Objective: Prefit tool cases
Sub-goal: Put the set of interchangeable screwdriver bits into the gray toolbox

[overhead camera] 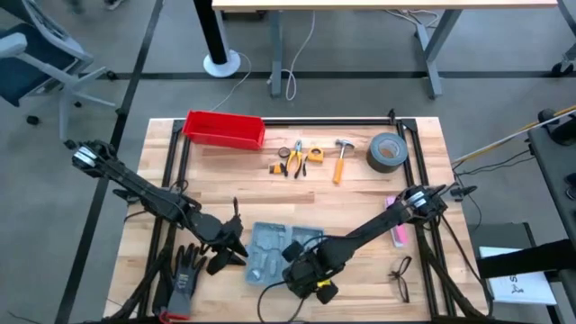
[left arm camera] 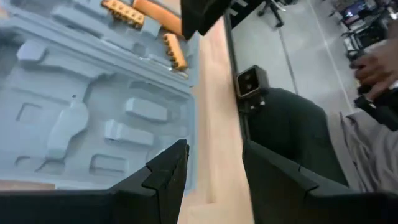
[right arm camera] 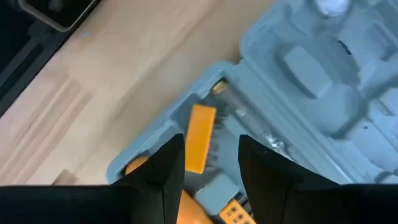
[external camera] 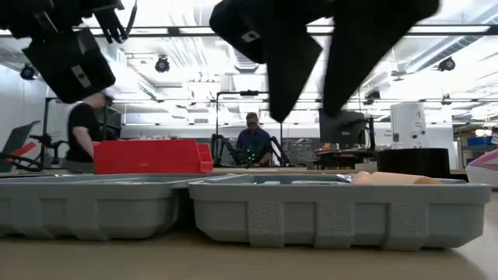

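Centrally, toward the bench's (overhead camera: 360,193) 6 o'clock edge, lies one tool case (overhead camera: 270,250), opened flat, two grey moulded halves side by side. Holds a few yellow-orange pieces (right arm camera: 200,137) at one end, exact count hard to tell. Left gripper (overhead camera: 227,254) hovering at the case's 9 o'clock side, jaws parted, nothing between them, only bare bench and case edge showing through the gap. Right gripper (overhead camera: 306,274) poised over the case's 4 o'clock corner, jaws apart, nothing gripped, one yellow block just beyond the fingers (right arm camera: 165,168). Up at 12 o'clock: one red bin (overhead camera: 224,129) at 11, then one pair of pliers (overhead camera: 294,157), one hammer (overhead camera: 341,158), one roll of dark tape (overhead camera: 386,152) toward 1. One pair of dark gloves (overhead camera: 184,274) at 8 o'clock, one pink item (overhead camera: 397,225) at 3, one pair of glasses (overhead camera: 401,274) at 4. Two people (external camera: 254,140) visible in the room beyond.
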Robot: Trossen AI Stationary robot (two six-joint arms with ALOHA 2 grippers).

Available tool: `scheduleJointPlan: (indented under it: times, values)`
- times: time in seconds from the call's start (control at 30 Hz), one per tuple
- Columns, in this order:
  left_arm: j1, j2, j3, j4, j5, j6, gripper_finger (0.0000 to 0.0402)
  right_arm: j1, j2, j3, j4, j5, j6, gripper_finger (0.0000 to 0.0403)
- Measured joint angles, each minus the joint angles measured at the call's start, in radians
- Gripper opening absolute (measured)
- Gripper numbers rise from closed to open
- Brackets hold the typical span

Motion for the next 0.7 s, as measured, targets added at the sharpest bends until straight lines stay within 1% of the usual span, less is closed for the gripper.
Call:
scheduleJointPlan:
  times: [0.13, 0.3, 0.5, 0.7]
  values:
    - [0.001, 0.004, 0.000, 0.013, -0.013, -0.011, 0.0162, -0.002, 0.000, -0.003, 0.019, -0.001, 0.032, 0.0125]
    - [0.001, 0.004, 0.000, 0.008, -0.023, -0.025, 0.0162, -0.001, 0.002, -0.037, 0.054, -0.004, 0.071, 0.0137]
    - [0.000, 0.004, 0.000, 0.005, -0.024, -0.034, 0.0162, -0.002, 0.002, -0.064, 0.070, 0.000, 0.075, 0.0147]
    - [0.000, 0.004, 0.000, 0.001, -0.029, -0.037, 0.0162, -0.005, 0.051, -0.065, 0.064, -0.007, 0.069, 0.0140]
